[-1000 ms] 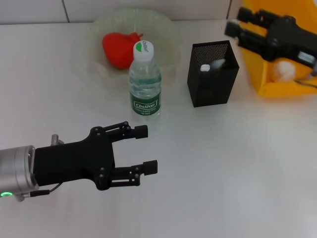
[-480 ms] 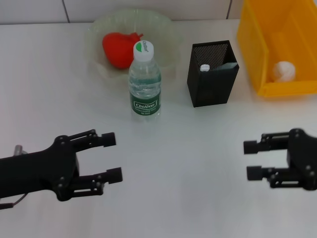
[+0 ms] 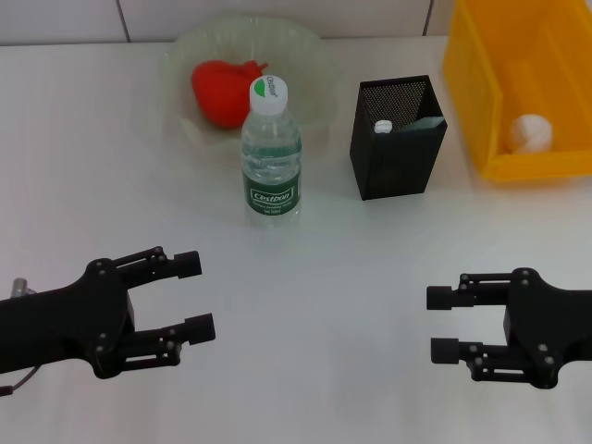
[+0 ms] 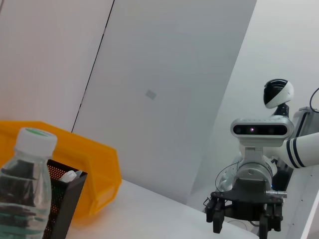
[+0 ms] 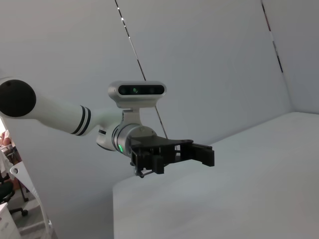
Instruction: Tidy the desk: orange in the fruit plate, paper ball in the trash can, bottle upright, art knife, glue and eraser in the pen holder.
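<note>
A reddish orange lies in the translucent fruit plate at the back. The bottle stands upright in front of it, white cap on top. To its right the black mesh pen holder shows one white-tipped item inside; I cannot tell art knife, glue and eraser apart. A paper ball rests in the yellow trash can. My left gripper hovers open at the front left, and my right gripper is open at the front right. Both are empty.
The left wrist view has the bottle, the pen holder, the yellow trash can and the right gripper farther off. My left gripper appears across the table in the right wrist view.
My right arm has come down from over the yellow trash can to the front right. The left gripper has drawn back to the left and toward the front.
</note>
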Tool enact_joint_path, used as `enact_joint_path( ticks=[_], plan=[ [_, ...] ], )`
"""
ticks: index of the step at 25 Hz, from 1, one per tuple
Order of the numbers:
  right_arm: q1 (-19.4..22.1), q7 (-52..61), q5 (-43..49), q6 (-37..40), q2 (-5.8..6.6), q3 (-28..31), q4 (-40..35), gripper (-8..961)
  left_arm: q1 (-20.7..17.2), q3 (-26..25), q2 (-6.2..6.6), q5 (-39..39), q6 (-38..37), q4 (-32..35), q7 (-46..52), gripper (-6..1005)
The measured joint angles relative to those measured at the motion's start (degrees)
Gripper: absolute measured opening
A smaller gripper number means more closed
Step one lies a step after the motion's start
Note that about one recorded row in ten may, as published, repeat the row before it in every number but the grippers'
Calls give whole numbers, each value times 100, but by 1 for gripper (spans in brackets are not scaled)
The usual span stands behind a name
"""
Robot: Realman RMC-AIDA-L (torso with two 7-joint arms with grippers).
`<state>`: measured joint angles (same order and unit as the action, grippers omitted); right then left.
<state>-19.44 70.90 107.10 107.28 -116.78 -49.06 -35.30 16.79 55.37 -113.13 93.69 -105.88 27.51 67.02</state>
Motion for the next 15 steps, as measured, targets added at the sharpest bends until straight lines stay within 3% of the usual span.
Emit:
enact_joint_path(
  ticks=[15],
  plan=[
    [-42,-26,13,-109,-10,-22,50,588,-23,-1,2,0,18,0,39,812]
  ],
)
